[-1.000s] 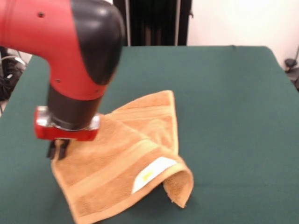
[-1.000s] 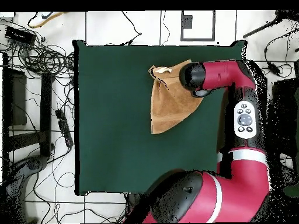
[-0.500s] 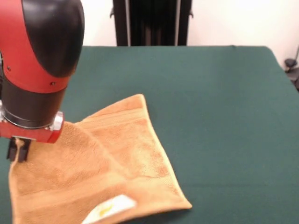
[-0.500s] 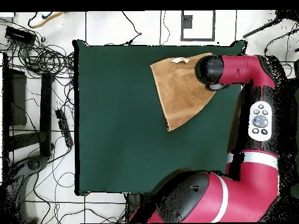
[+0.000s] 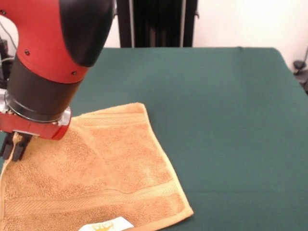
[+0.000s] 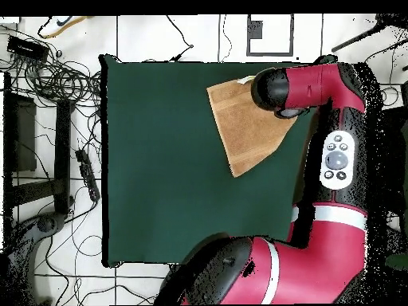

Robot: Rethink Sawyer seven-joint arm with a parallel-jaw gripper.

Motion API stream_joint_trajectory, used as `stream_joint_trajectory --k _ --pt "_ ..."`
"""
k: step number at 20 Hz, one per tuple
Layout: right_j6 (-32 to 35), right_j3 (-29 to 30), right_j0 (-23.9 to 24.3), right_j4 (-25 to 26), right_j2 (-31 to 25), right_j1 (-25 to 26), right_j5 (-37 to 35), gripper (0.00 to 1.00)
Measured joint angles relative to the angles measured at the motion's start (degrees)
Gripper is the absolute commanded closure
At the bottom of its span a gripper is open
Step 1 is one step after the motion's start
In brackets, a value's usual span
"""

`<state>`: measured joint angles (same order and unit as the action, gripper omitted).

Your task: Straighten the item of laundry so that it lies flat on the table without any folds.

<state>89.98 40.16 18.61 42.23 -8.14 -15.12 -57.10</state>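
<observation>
The orange-tan towel, the item of laundry (image 5: pixel 106 178), lies spread almost flat on the green table (image 5: pixel 216 96) at the front left, with a woven band across each end and its white label (image 5: pixel 106 225) at the bottom edge. At the towel's left corner my gripper (image 5: pixel 13 148) is low over the cloth and shut on it, a bit of cloth showing between the dark fingers. From above, the towel (image 6: pixel 243 131) sits near the table's (image 6: pixel 159 159) top right corner, and the arm's wrist (image 6: pixel 275 92) hides the gripper.
A black stand (image 5: pixel 156 21) rises behind the table's far edge. Cables (image 6: pixel 48 80) lie on the floor beside the table. The towel's left corner is close to the table's side edge. The arm's red body (image 6: pixel 319 239) overhangs one side of the table.
The gripper has dragged the held corner sideways toward the table's edge. The folded-over flap has opened out, and the towel now lies lower and flatter.
</observation>
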Motion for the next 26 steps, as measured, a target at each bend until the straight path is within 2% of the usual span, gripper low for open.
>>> stream_joint_trajectory --k 5,11,12,19,26 --pt "0.0 -0.7 2.3 -0.9 -0.3 0.6 3.4 1.00" --pt "0.0 -0.7 8.0 -4.8 -1.5 1.2 10.1 1.00" --pt "0.0 -0.7 9.1 -5.7 -1.8 1.2 11.0 0.00" --pt "0.0 -0.8 14.4 -9.4 -2.1 1.0 14.8 0.00" --pt "0.0 -2.2 14.4 -10.6 -2.1 1.1 14.7 0.00"
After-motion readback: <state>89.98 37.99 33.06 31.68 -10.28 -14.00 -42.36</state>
